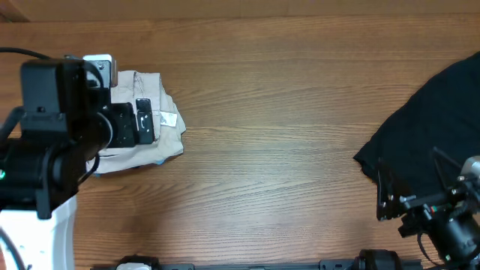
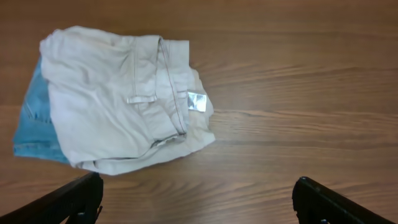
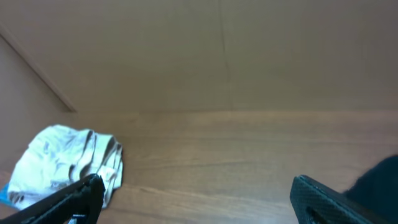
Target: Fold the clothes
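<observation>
Khaki shorts (image 1: 171,139) lie bunched upper left of overhead view, atop blue cloth (image 2: 34,127). L gripper (image 2: 198,199) hovers above, spread wide, empty. R gripper (image 3: 196,196) likewise agape, lower right. Risk: deep pinch grabs blue layer too.

Overhead cam looks straight down on the table (image 1: 285,150) from well back, so I get both arms in one shot: left arm at frame left, right arm low at frame right. Left wrist cam sits over the shorts (image 2: 118,106), tilted steeply down and fairly close, with the left gripper (image 2: 198,193) fingers poking in at the bottom corners. Right wrist cam rides high and faces almost level across the tabletop, the right gripper (image 3: 198,186) along its bottom edge and the shorts small and soft at lower left. All three views share the shorts. Overhead and right wrist also share the black garment (image 1: 435,127).
</observation>
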`<state>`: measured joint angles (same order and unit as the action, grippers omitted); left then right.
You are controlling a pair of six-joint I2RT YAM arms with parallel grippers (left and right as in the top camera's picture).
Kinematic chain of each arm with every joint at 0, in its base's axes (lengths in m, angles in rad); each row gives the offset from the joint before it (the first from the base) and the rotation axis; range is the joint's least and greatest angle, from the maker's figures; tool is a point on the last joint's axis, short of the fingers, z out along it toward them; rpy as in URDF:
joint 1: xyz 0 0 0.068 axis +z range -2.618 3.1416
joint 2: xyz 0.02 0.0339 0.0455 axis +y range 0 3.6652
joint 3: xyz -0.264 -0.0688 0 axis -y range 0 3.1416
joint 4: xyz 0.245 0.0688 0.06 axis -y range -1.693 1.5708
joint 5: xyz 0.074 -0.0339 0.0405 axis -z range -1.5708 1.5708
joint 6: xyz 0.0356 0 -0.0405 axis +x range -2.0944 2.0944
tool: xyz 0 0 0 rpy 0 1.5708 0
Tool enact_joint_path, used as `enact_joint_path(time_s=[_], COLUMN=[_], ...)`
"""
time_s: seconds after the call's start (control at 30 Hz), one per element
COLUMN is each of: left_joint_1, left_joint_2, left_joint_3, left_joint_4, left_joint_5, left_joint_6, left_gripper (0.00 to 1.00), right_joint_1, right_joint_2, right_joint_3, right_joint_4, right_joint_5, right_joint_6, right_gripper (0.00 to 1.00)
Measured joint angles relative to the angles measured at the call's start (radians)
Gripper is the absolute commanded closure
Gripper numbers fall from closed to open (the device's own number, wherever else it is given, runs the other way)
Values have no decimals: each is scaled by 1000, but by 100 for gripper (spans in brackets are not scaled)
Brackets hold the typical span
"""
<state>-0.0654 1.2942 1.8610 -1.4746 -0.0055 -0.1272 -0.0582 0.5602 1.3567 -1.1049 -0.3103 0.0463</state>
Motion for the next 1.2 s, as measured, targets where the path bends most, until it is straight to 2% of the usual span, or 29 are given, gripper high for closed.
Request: enact_joint_path(time_s=[0.4, 0.5, 0.53, 0.57, 0.6, 0.7, 0.8, 0.9, 0.97, 1.1, 1.2], left_joint_1=[0, 0, 0, 0, 0, 0, 0, 1, 2, 1, 2], left_joint_2=[141, 174, 183, 196, 204, 231, 240, 220, 169, -39, -193], left_joint_3=[-13, -13, -13, -13, -13, -14, -19, -24, -31, -33, -33], left_joint_4=[5, 5, 5, 5, 5, -17, 47, 138, 251, 315, 383], left_joint_5=[0, 0, 0, 0, 1, -8, -74, -157, -191, -199, -206], left_joint_6=[-40, -40, -40, -40, -48, -53, -53, -54, -54, -54, -54], left_gripper=[0, 0, 14, 9, 0, 0, 0, 0, 0, 0, 0], right_joint_1=[0, 0, 0, 0, 0, 0, 0, 0, 0, 0, 0], right_joint_2=[3, -1, -11, -26, -37, -140, -248, -333, -376, -508, -545], right_joint_3=[-4, -11, -23, -43, -56, -198, -398, -597, -697, -877, -940], right_joint_4=[-267, -281, -245, -171, -116, 163, 339, 385, 415, 506, 554], right_joint_5=[1, 5, 11, 13, 14, 22, 21, 21, 22, 21, 18], right_joint_6=[-2, -6, -8, -12, -13, -20, -22, -21, -20, -21, -21], right_gripper=[0, 0, 0, 0, 0, 0, 0, 0, 0, 0, 0])
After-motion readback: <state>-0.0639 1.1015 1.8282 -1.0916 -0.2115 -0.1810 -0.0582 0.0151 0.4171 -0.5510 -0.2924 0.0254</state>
